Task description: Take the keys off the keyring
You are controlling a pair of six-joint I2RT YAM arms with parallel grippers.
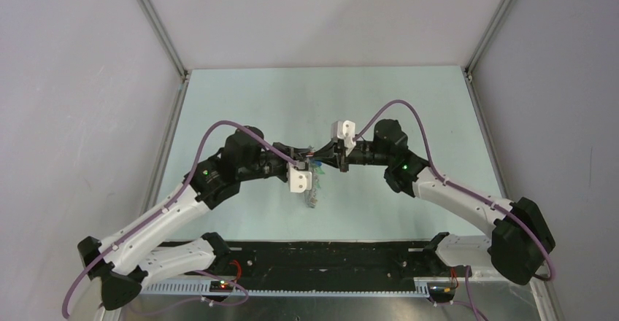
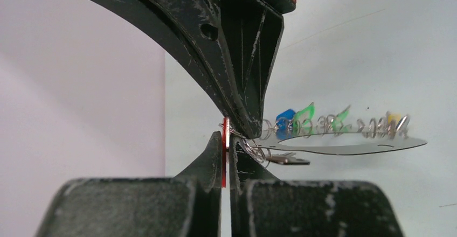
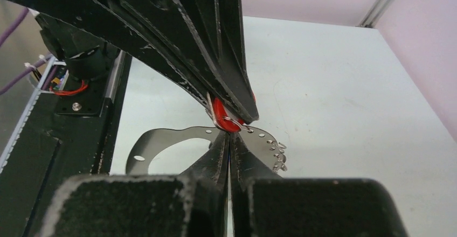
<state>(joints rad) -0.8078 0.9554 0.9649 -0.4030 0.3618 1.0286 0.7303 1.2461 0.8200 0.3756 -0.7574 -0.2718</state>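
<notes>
Left hand (image 2: 226, 138) pinches the red key (image 3: 219, 110); right hand (image 3: 230, 140), facing it, grips the keyring (image 3: 148, 143) just beside.

Pale green table (image 1: 306, 95); black mounting rail (image 1: 328, 252) along near edge.

The left arm (image 1: 157, 222) and right arm (image 1: 467, 203) have white lower links and black joints. A purple cable (image 1: 398, 103) runs along each one. 1 green light (image 1: 205, 173) shines on each elbow. The left gripper (image 2: 227, 143) has black fingers (image 2: 207, 164) with white scuffs.
</notes>
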